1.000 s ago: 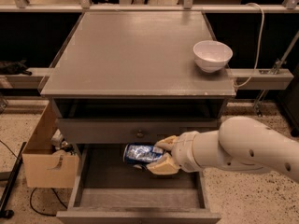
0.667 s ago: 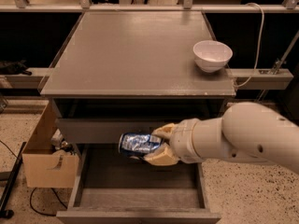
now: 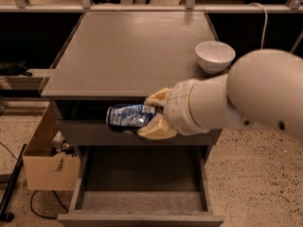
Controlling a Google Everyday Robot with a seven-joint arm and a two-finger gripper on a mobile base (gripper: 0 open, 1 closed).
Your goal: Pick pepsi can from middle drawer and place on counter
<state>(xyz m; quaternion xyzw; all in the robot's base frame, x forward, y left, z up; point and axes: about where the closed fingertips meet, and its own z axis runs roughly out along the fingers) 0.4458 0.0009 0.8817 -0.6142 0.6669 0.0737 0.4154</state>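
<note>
Above the middle drawer (image 3: 142, 181), the claw (image 3: 148, 116) clamps the pepsi can (image 3: 124, 117), lettering apparently illegible.

Blue-silver pepsi can (image 3: 129, 116) in cream jaws

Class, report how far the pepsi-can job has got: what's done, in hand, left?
Done: the small blue pepsi can is out of the open grey wooden middle drawer. In hand: the cream two-finger gripper clamps it sideways, above the drawer. Left: setting it on the flat grey counter.
</note>
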